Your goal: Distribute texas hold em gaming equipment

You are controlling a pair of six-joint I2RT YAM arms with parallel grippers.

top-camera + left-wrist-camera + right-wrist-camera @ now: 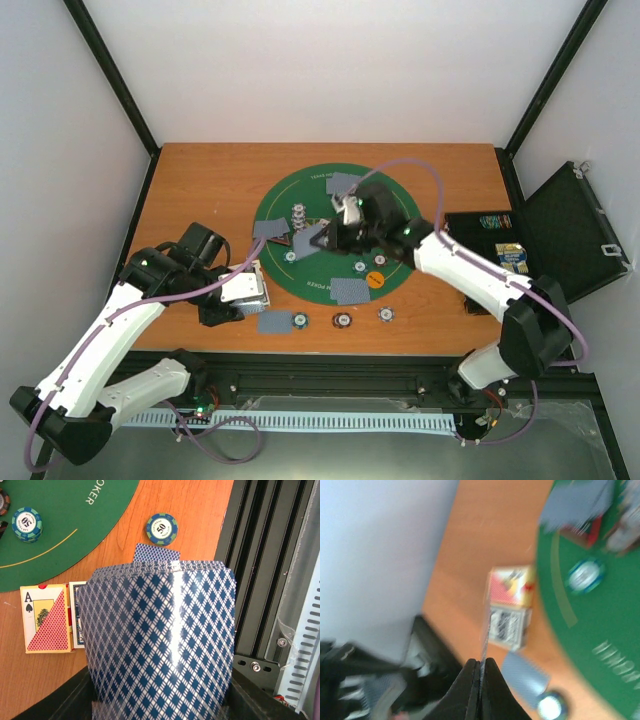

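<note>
My left gripper [232, 300] is shut on a thick deck of blue-diamond-backed cards [160, 640], held just off the round green mat's [335, 232] near-left edge. The deck fills the left wrist view, with the jaws on its two sides. My right gripper [322, 240] hovers over the mat's left half, shut on a single card [483, 630], seen edge-on between the fingers [492, 680]. Face-down cards [345, 182] lie on the mat, and one card [276, 321] lies on the wood beside a teal chip [300, 320]. Two more chips [342, 321] lie along the near edge. An orange disc [376, 280] is on the mat.
Two card boxes [47, 625] lie on the wood behind the deck. A small chip stack [298, 215] and a black-red marker stand on the mat by the right gripper. An open black case [560, 230] sits at the right edge. The black rail [265, 580] runs along the near edge.
</note>
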